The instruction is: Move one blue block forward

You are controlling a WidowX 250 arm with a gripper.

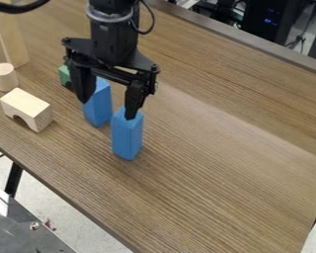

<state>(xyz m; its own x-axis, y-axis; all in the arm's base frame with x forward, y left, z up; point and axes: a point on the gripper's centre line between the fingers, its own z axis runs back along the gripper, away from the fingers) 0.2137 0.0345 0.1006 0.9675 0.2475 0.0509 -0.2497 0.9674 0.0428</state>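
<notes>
Blue block (127, 138) nearest, by the gripper's (108, 108) parted jaws.
It stands upright at one jaw's tip; behind, another blue block (100, 106) shows between the jaws; farther, past the other jaw, a green block (63, 75).

Seems a lab: robot arm (113, 34) over a table (220, 163), computer gear (266, 20) behind.
</notes>
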